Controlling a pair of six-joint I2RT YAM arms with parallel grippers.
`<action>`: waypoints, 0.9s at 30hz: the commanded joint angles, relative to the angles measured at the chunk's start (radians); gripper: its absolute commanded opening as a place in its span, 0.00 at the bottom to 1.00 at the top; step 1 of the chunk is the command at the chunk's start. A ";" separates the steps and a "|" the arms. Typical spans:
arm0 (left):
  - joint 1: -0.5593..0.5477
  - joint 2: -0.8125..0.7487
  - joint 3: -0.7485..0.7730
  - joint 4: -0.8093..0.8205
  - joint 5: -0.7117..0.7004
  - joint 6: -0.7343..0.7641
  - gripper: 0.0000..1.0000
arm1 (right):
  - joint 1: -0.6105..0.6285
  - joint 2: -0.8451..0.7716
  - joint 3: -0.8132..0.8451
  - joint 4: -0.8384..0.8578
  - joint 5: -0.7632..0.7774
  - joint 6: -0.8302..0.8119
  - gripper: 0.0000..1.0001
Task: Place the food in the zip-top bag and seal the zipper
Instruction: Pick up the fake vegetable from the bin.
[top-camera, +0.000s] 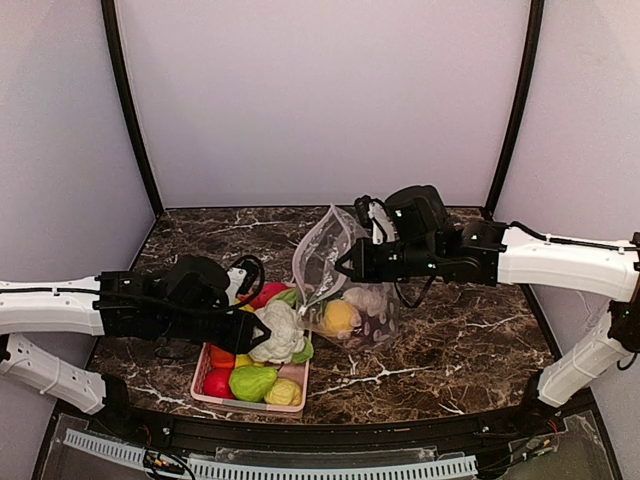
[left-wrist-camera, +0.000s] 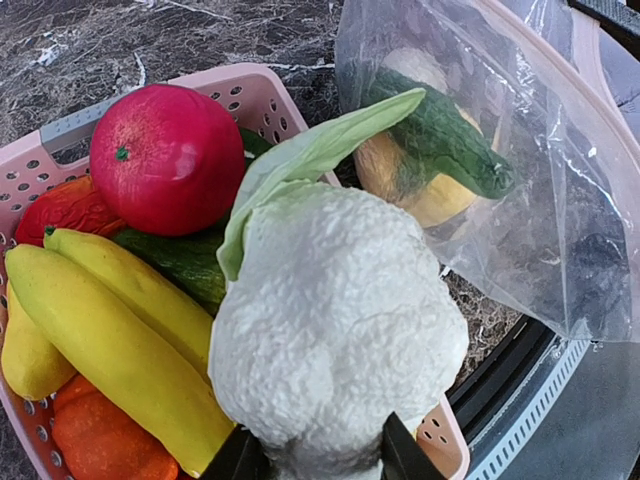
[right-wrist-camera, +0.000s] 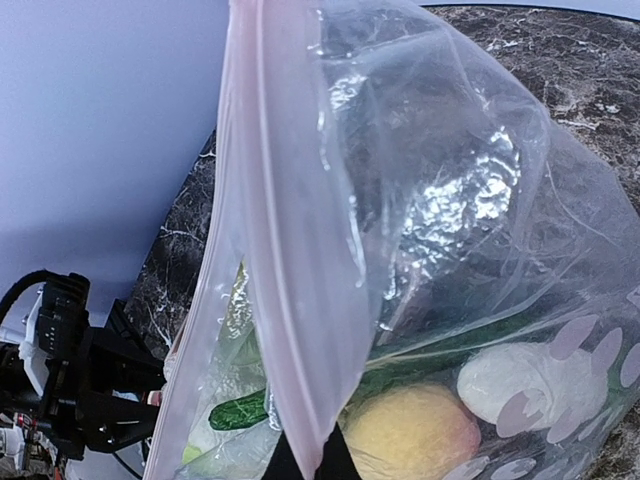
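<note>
**Cauliflower gripped at the basket, bag mouth held up to receive it**

The left end effector (left-wrist-camera: 310, 455) is pressed onto the base of the white cauliflower (left-wrist-camera: 335, 320), one finger on each side, so that the piece can be carried out of the pink basket (left-wrist-camera: 265, 90). Whether it is already lifted clear cannot be told.

The right end effector (right-wrist-camera: 305, 465) is pinched shut on the mouth edge of the zip-top bag (right-wrist-camera: 430, 200), at the pinkish zipper (right-wrist-camera: 270, 250). The edge is held raised, apparently so that the mouth stands open toward the left arm.

In the top view, the bag mouth is found near the cauliflower at about 2 o'clock. A yellow-orange ball (top-camera: 340, 318) and a green cucumber (left-wrist-camera: 440, 135) are already lodged inside the bag, whose bottom rests on the marble surface (top-camera: 450, 340).

A banana (left-wrist-camera: 110, 340) and a red fruit (left-wrist-camera: 165, 155) are left in the basket, at about 9 and 11 o'clock of the cauliflower in the left wrist view.
</note>
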 joint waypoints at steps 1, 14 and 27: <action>0.000 -0.049 0.010 -0.015 -0.022 -0.006 0.21 | -0.011 -0.026 -0.017 0.020 0.004 0.005 0.00; 0.106 -0.132 0.098 -0.158 0.048 0.062 0.21 | -0.011 -0.030 -0.014 0.020 0.004 0.002 0.00; 0.195 -0.128 0.262 -0.287 0.082 0.175 0.20 | -0.011 -0.030 -0.003 0.014 -0.022 -0.017 0.00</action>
